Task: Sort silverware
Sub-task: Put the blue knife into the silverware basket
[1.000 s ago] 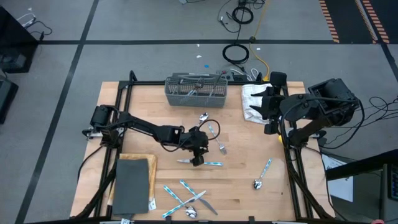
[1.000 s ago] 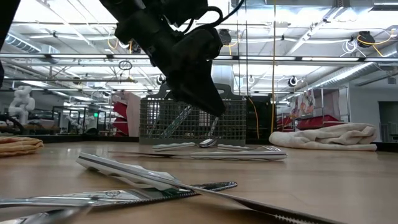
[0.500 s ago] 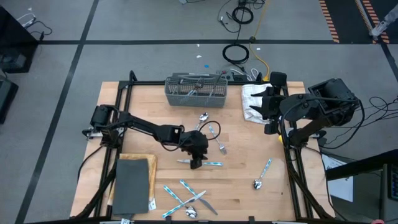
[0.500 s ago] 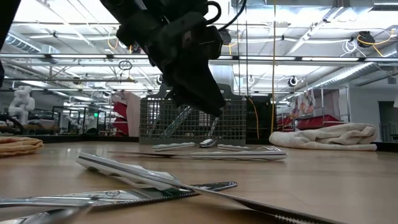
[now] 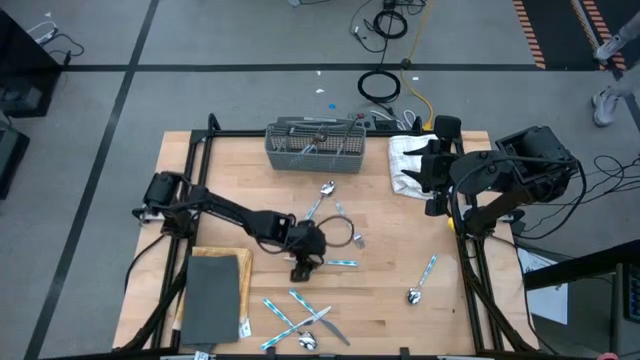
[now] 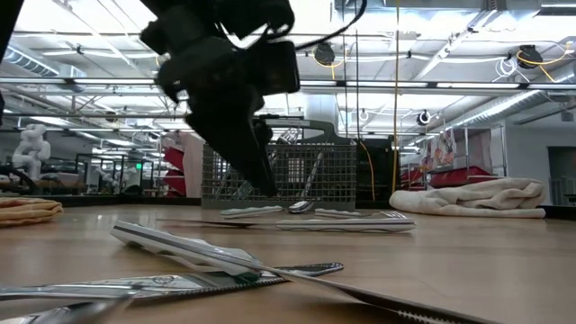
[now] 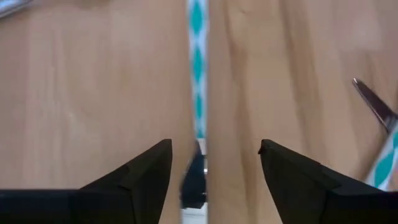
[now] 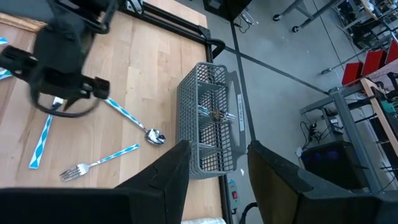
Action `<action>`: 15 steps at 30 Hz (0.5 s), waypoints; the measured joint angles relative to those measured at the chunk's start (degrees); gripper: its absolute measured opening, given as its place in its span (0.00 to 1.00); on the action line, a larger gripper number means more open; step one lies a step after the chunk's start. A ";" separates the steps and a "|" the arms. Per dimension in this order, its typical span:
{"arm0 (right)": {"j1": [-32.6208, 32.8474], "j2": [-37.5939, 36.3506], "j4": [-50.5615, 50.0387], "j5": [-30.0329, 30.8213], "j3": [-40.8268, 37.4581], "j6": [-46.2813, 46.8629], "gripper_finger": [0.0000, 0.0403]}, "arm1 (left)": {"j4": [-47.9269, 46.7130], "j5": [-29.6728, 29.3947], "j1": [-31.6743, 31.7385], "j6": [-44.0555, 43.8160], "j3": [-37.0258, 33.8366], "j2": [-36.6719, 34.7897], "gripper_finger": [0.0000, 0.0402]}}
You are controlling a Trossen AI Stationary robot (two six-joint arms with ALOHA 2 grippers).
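A: Where does the left gripper (image 5: pixel 303 266) stand?

B: It hangs low over the middle of the pale wooden table (image 5: pixel 230 170), fingers spread wide. In the left wrist view the two dark fingers (image 7: pixel 134 180) straddle a thin utensil with a blue-and-white patterned handle and a shiny metal end (image 7: pixel 198 74) lying flat on the wood, and nothing is between them but that piece.

A: And the rest of the silverware?

B: It is scattered. A spoon (image 5: pixel 318 200) and a fork (image 5: pixel 347 222) lie nearer the grey wire-mesh basket (image 5: pixel 316 146) at the table's far edge, a crossed heap (image 5: pixel 297 318) sits by the near edge, and a lone spoon (image 5: pixel 422 279) lies off to the right. A few pieces already stand in the basket.

A: How would the piece handle?

B: Likely light and stiff, but thin, flat against the wood and probably slippery. The fingertips would need to reach the table and close across the handle's narrow width near its middle, so it neither tips nor swivels.

A: The right gripper (image 8: pixel 214 180)?

B: It waits parted, raised beside the white folded towel (image 5: pixel 405 163) at the right edge.
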 joint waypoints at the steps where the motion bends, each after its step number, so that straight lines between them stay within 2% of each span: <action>1: 0.00 0.00 0.00 0.00 -0.01 -0.05 0.37 | -0.01 -0.78 -0.36 0.78 0.00 0.00 0.62; 7: 0.00 0.00 0.00 0.00 0.00 -0.15 0.37 | 0.20 -4.50 -0.65 2.76 0.00 0.34 0.62; 15: 0.00 0.00 0.00 0.00 -0.02 -0.13 0.37 | 1.96 -1.73 -0.64 2.24 0.05 5.09 0.62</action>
